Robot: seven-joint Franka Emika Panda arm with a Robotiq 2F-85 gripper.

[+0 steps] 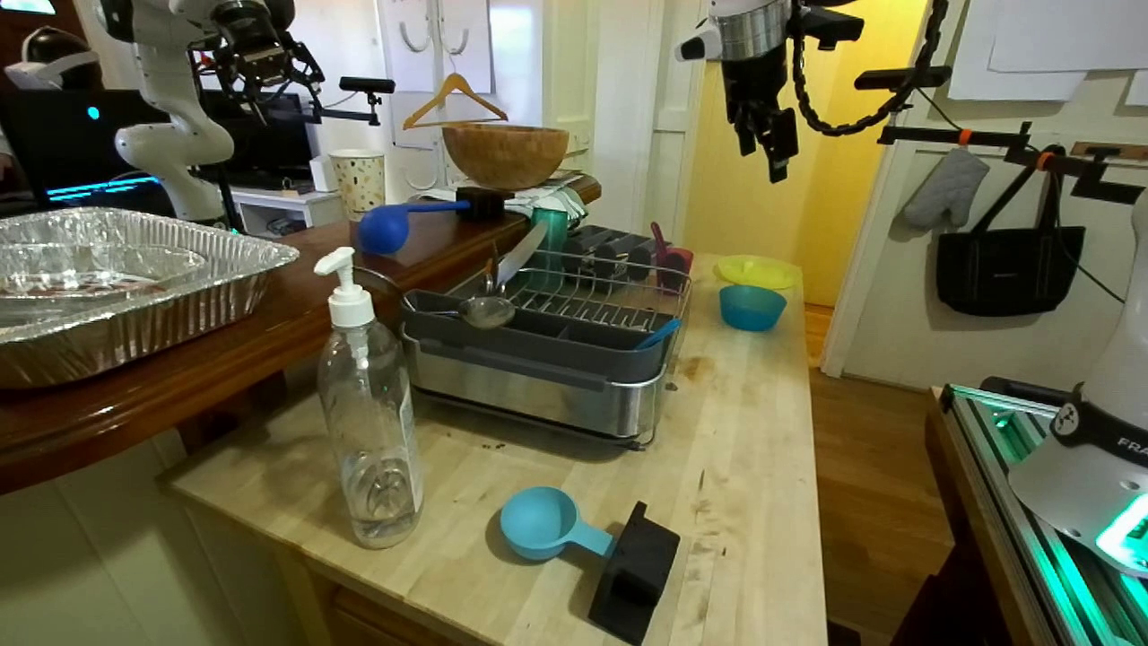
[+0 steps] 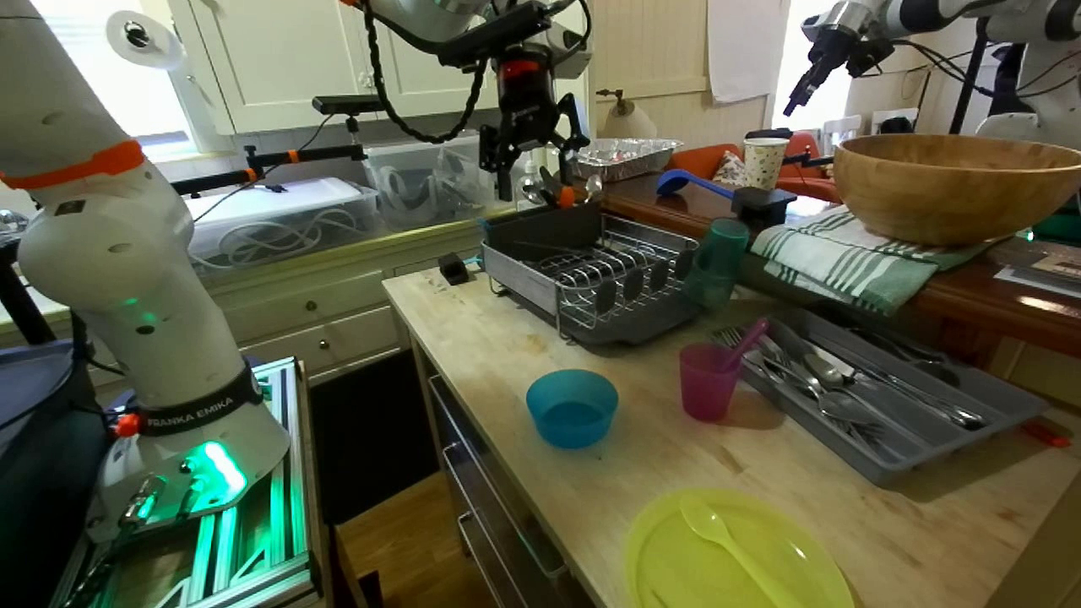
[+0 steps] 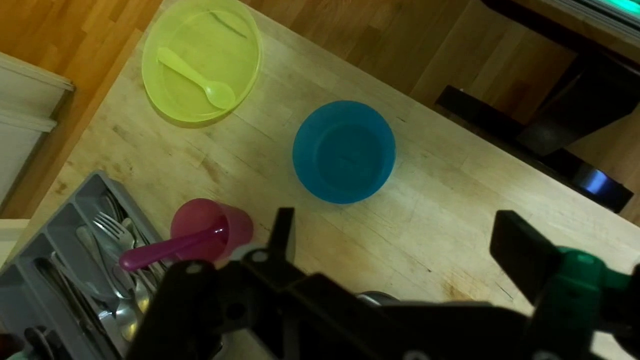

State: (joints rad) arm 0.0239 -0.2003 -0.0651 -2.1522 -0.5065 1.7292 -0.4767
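Note:
My gripper [image 3: 395, 215] is open with nothing between its fingers, high above the wooden counter; it also shows in both exterior views [image 1: 764, 160] [image 2: 536, 181]. A blue bowl [image 3: 344, 152] stands upright on the counter, just ahead of the fingers in the wrist view, and in both exterior views [image 1: 752, 308] [image 2: 573, 409]. A pink cup [image 2: 703, 388] with a purple-handled utensil [image 3: 170, 251] in it stands beside the grey cutlery tray [image 2: 895, 463]. A yellow plate [image 3: 156, 95] holds a yellow spoon [image 3: 192, 75]. The gripper touches none of these.
A dish rack [image 1: 529, 395] with a green cup [image 2: 718, 253] stands on the counter. A pump bottle [image 1: 372, 449] and a light-blue scoop [image 1: 538, 525] with a black block stand nearer that camera. A wooden bowl [image 2: 954, 190] sits on the raised ledge; another robot arm [image 1: 179, 144] is behind it.

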